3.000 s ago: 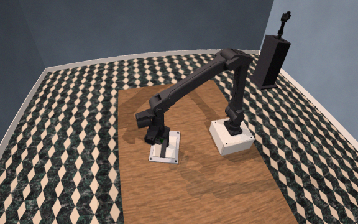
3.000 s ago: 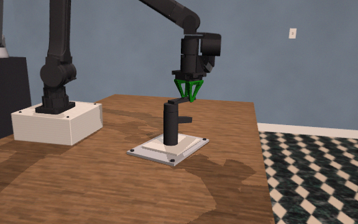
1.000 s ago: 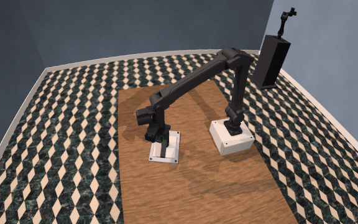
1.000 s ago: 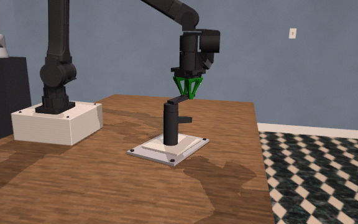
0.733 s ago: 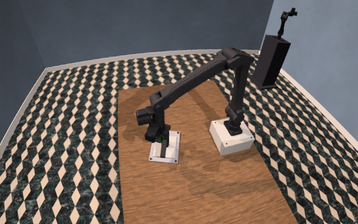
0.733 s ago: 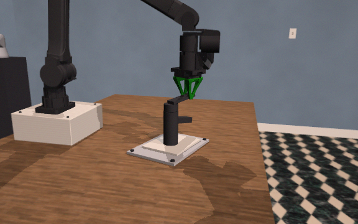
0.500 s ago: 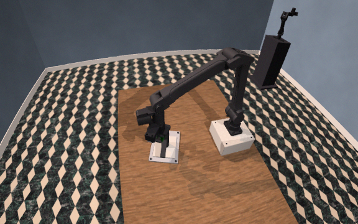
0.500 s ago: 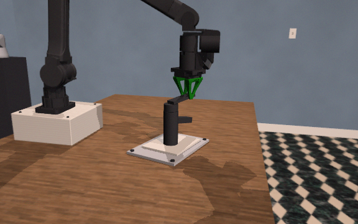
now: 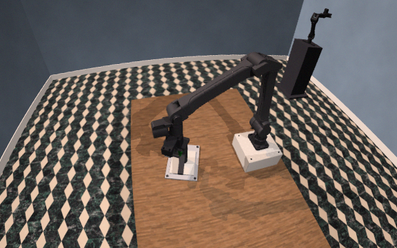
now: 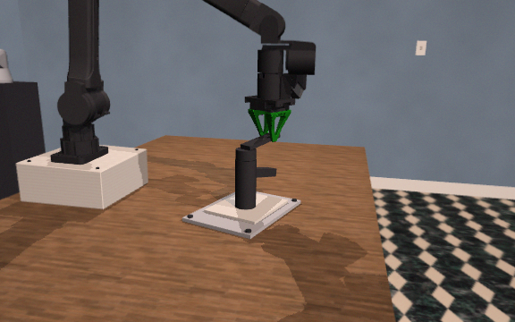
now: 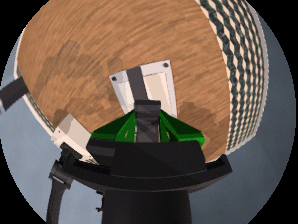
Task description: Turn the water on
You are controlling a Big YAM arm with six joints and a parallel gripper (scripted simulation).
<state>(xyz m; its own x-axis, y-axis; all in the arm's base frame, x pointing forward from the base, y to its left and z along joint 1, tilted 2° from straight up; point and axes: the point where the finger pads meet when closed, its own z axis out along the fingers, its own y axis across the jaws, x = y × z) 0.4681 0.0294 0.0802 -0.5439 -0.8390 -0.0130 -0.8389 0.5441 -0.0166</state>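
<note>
No writing or brand marks can be read anywhere. The green-fingered black pincer (image 10: 272, 135) points straight down, clamped on the far end of the dark slim lever (image 10: 255, 142), which tilts slightly upward from the top of the black cylindrical tap (image 10: 245, 180) on its white square base plate (image 10: 222, 222) on the wooden table (image 10: 150, 268).

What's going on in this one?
A single arm reaches over the table to a tap on a white plate. Its gripper, pointing down, is shut on the outer end of the tap's lever. The lever tilts only slightly upward from the top of the tap, so it is not yet lifted all the way.
</note>
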